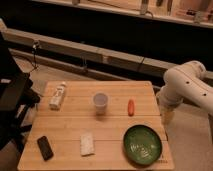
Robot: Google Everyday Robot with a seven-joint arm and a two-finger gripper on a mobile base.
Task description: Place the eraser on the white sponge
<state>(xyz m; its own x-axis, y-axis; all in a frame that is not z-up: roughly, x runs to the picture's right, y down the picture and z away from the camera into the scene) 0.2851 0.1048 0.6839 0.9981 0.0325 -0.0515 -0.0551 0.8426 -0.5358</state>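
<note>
A black eraser point(45, 147) lies flat on the wooden table point(115, 97) near its front left corner. A white sponge point(87, 143) lies to the right of it, near the front edge, a short gap apart from the eraser. My white arm comes in from the right, and the gripper point(167, 116) hangs beside the table's right edge, far from both the eraser and the sponge. It holds nothing that I can see.
A white bottle point(58, 95) lies at the back left. A clear cup point(100, 102) stands mid-table, and an orange carrot point(131, 107) lies to its right. A green bowl point(142, 144) sits front right. A dark chair-like object point(12, 100) stands left of the table.
</note>
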